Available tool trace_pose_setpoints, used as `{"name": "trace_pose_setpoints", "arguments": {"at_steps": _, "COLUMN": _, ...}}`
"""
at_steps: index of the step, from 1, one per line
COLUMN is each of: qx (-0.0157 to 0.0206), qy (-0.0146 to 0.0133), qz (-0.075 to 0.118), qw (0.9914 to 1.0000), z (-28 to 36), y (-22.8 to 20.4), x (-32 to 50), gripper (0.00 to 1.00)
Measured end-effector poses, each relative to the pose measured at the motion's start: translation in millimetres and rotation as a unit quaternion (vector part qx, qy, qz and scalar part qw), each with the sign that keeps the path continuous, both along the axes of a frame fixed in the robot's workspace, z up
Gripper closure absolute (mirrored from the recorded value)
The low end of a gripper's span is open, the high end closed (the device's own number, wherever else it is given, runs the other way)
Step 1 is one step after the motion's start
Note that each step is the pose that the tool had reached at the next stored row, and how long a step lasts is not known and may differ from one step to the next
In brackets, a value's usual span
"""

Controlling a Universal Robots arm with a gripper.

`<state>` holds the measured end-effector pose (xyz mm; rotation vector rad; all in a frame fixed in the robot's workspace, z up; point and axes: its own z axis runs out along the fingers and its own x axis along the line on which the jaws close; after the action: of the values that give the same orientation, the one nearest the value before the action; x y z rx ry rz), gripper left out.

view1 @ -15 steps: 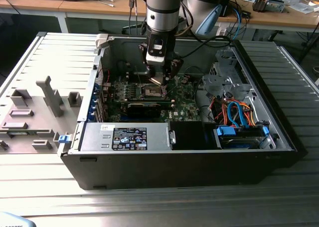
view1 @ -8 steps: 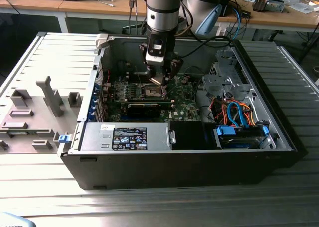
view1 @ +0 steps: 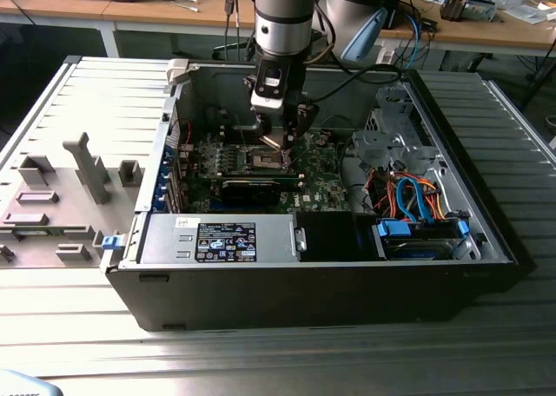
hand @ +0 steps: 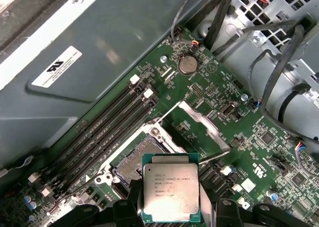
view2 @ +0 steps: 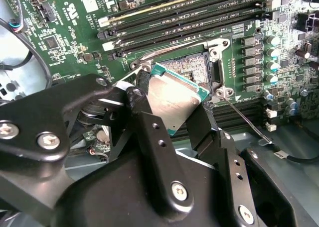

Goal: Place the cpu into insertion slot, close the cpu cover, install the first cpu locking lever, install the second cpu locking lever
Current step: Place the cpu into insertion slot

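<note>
The cpu point(hand: 171, 192) is a flat silver-topped square chip on a green base, held by its two side edges in my gripper point(hand: 172, 207), which is shut on it. It hangs tilted just above and partly over the insertion slot point(hand: 133, 160), a dark square socket with a silvery rim on the green motherboard. In the second wrist view the cpu point(view2: 174, 100) sits between the black fingers point(view2: 144, 122), with the insertion slot point(view2: 192, 67) partly showing behind it. The cpu cover point(hand: 202, 122) stands swung open beside the socket. In the exterior view my gripper point(view1: 276, 137) is inside the open computer case.
A thin metal locking lever point(view2: 244, 118) runs beside the socket. Memory slots point(view2: 189, 18) lie along one side. A long black expansion card point(view1: 252, 188), the labelled power supply point(view1: 221, 240) and a drive bay with orange and blue cables point(view1: 417, 205) crowd the case. A grey fixture tray point(view1: 52, 196) lies outside.
</note>
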<state>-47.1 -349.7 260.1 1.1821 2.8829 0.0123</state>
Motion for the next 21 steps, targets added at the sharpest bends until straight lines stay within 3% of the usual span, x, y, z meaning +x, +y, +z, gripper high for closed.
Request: {"name": "trace_pose_setpoints", "arguments": {"at_steps": 21, "qx": 0.0000, "qy": 0.0000, "qz": -0.043, "qw": 0.99908, "z": -1.0, "y": 0.0, "x": 0.0, "gripper": 0.45}}
